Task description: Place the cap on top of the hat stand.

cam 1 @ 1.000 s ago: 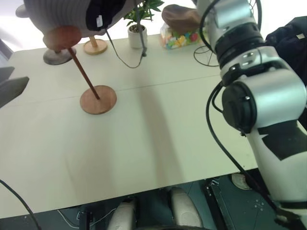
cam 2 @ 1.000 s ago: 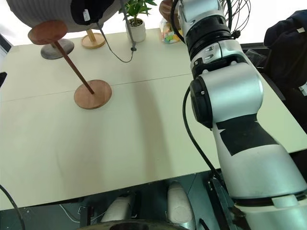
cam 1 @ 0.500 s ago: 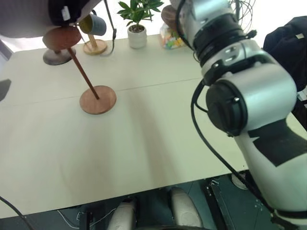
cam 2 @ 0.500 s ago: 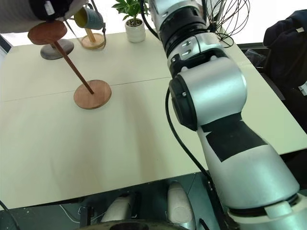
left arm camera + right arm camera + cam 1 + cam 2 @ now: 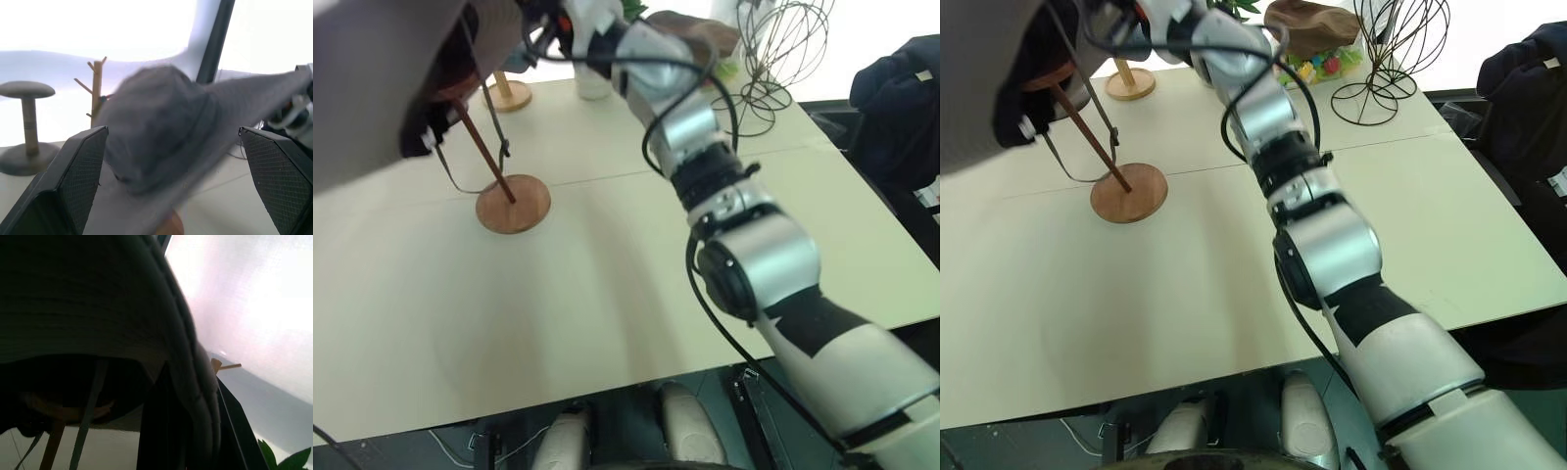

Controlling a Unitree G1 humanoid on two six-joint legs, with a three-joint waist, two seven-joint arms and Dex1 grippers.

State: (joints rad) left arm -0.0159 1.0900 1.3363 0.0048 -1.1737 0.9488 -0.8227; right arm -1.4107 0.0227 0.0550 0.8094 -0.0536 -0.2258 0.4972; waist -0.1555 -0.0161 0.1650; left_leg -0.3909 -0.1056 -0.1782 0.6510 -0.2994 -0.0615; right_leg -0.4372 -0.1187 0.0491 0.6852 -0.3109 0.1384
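The cap (image 5: 161, 132), soft grey fabric with a rounded crown and wide floppy brim, hangs over the disc top of the hat stand (image 5: 512, 201), a reddish-brown wooden piece with thin slanted stem and flat round base; its thin cord (image 5: 489, 113) loops beside the stem. The right gripper (image 5: 188, 406) is clamped on the brim edge, and the left gripper (image 5: 171, 181) stands with jaws apart, holding nothing. A small white tag (image 5: 1026, 127) inside the cap shows no legible writing.

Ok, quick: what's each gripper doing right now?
Left gripper: open, holding nothing; the large grey floppy fabric cap lies ahead between its fingers.
Right gripper: shut on the cap's brim.
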